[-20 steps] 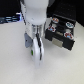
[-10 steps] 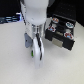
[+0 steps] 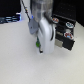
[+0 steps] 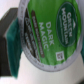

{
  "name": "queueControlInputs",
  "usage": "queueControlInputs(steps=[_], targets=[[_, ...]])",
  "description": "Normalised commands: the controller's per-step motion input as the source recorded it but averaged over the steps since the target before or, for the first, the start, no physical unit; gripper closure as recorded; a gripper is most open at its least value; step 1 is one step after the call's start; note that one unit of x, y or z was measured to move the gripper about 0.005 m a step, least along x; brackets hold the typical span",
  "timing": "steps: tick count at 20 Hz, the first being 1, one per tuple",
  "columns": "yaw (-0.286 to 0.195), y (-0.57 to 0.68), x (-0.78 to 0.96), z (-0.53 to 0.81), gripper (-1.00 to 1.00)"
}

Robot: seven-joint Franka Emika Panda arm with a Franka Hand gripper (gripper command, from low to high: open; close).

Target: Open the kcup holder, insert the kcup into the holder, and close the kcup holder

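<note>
My gripper [image 3: 39,48] points down at the white table, just left of the kcup holder in the exterior view. It is shut on the kcup [image 3: 38,44], of which a bit of green shows between the fingers. In the wrist view the kcup's lid [image 4: 47,35] fills the frame, green with "Dark Magic" print, and one black finger [image 4: 11,42] presses its side. The kcup holder [image 3: 66,31] is a black box at the exterior view's right. Its drawer stands pulled out, with round pod slots [image 3: 67,35] showing on top.
The white arm [image 3: 42,15] rises above the gripper and hides part of the holder's near side. Dark objects [image 3: 10,20] lie along the back edge at the exterior view's left. The white table [image 3: 20,60] extends toward the front.
</note>
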Motion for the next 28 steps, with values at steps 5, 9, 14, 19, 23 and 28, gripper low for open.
queueControlInputs(steps=[5,9,14,19,23,28], targets=[[0.052,0.52,0.00,0.67,1.00],[0.074,0.51,-0.11,0.49,1.00],[0.062,0.53,-0.16,0.42,1.00],[0.048,0.54,-0.16,0.29,1.00],[0.042,0.54,-0.08,0.27,1.00],[0.048,0.53,-0.11,0.09,1.00]])
